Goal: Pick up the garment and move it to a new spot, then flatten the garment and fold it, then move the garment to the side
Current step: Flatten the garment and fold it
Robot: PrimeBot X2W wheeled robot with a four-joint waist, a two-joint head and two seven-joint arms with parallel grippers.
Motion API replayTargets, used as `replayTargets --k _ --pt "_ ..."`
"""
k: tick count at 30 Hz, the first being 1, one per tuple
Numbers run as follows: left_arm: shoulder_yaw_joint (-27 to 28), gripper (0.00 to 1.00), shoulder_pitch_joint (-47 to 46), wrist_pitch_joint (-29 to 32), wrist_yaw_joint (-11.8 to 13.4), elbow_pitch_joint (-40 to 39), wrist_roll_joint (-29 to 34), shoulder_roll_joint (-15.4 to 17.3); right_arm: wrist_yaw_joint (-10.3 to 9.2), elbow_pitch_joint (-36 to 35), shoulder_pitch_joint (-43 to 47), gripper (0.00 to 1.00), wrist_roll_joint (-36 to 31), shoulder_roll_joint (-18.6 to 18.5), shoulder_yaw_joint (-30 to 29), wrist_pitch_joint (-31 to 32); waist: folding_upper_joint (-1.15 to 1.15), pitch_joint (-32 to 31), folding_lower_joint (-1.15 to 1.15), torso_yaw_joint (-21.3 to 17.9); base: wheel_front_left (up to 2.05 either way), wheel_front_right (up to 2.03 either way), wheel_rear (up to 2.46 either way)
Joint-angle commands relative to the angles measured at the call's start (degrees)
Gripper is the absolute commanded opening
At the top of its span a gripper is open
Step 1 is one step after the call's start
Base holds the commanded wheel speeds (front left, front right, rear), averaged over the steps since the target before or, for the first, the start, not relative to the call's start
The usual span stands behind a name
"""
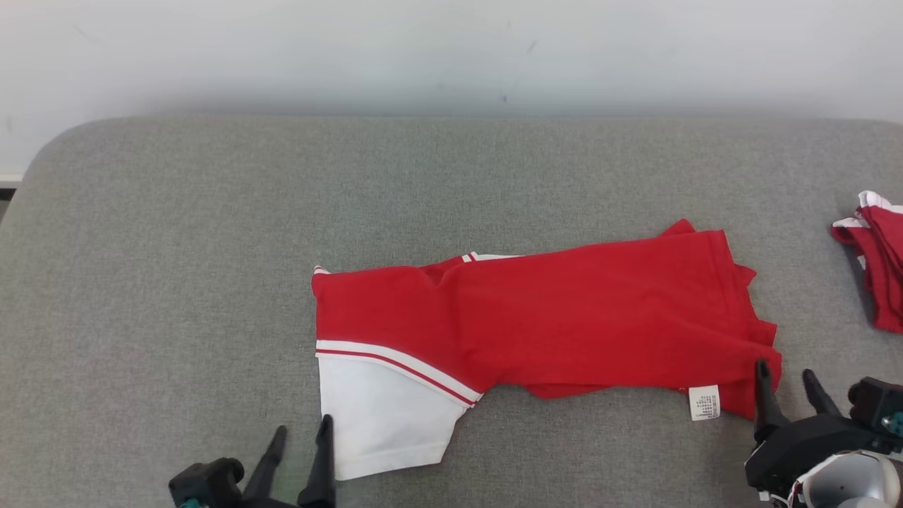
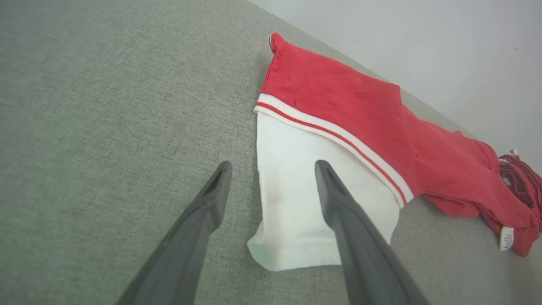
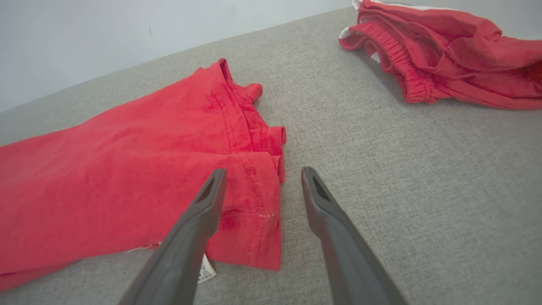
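1. The red-and-white shirt lies on the grey fabric surface, folded into a long strip. It spans from one gripper's fingertips to the other's.
2. Left gripper: fingers stand wide apart and grip nothing.
3. In the left wrist view, the side edge of the white sleeve runs up through the gap between the fingers. One finger is over bare grey fabric and the other is over the sleeve. The fingers are not touching the cloth.
4. The red-and-white striped band crosses just beyond the left fingertips. The red body of the shirt lies farther out past it.
5. Right gripper: fingers are spread and hold nothing.
6. In the right wrist view, the hem corner lies in the gap and under the finger nearer the shirt. The outer finger is over bare grey fabric, just beside the hem edge.
7. The care label hangs at the shirt's near edge, just beside the right gripper's inner finger.
8. A second red garment with an elastic waistband lies bunched beyond the right fingertips, toward the outer side. It is well apart from the shirt.
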Motion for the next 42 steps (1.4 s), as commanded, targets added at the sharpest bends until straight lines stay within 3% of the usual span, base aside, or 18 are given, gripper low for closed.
replayTargets --k 1,9,15,29,42 --pt "-0.4 1.00 -0.4 -1.3 1.1 0.8 2.8 1.5 -0.12 -0.3 0.0 1.00 -0.8 0.5 -0.9 -1.6 0.00 -1.1 0.00 0.1 0.00 0.00 0.00" --pt "-0.8 1.00 0.4 -8.5 4.6 0.7 11.5 4.5 -0.11 -6.3 4.2 1.00 -1.2 1.4 -2.7 -10.1 0.00 -4.8 0.00 1.1 0.00 0.00 0.00" --pt "2.7 1.00 3.7 -9.9 6.8 -3.4 17.4 4.0 -0.12 -8.9 9.8 1.00 0.5 1.5 0.8 -18.4 0.00 -7.4 0.00 1.1 0.00 0.00 0.00" --pt "10.0 1.00 12.0 -9.9 3.5 -7.8 27.2 -0.2 -0.11 -5.3 15.4 1.00 -3.8 1.5 10.2 -23.3 0.00 -9.1 0.00 -1.3 0.00 0.00 0.00" --pt "11.8 1.00 11.2 -9.9 -0.6 -2.6 29.0 -2.2 -0.12 -4.6 14.0 1.00 -4.3 1.5 9.6 -23.5 0.00 -9.6 0.00 -2.1 0.00 0.00 0.00"
